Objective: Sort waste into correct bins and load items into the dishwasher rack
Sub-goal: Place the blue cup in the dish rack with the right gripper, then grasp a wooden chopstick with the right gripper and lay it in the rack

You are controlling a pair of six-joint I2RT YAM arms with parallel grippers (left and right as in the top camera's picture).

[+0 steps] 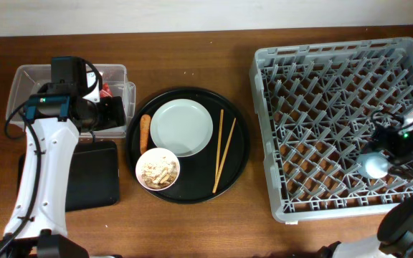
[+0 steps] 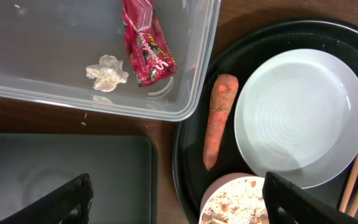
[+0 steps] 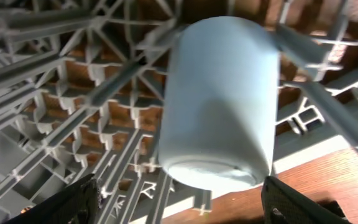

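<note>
The red snack wrapper point(image 2: 146, 45) lies in the clear tub point(image 2: 194, 93). The black shallow tray point(image 2: 61, 171) sits beside the tub. The carrot point(image 2: 218, 118), the grey plate point(image 2: 300, 115), the white bowl of beige scraps point(image 2: 238, 204) and two chopsticks point(image 1: 224, 149) lie on the round black tray point(image 1: 244, 154). My left gripper point(image 2: 178, 208) is open and empty, above the gap between the bins and the round tray. The light-blue cup point(image 3: 219, 99) stands upside down in the dishwasher rack point(image 1: 335, 64). My right gripper point(image 3: 180, 205) is open at the cup, not holding it.
A crumpled white tissue point(image 2: 107, 71) lies in the clear tub next to the wrapper. The rack fills the right side of the table, its front edge near the table's front. Bare wood lies between the round tray and the rack point(image 1: 258, 193).
</note>
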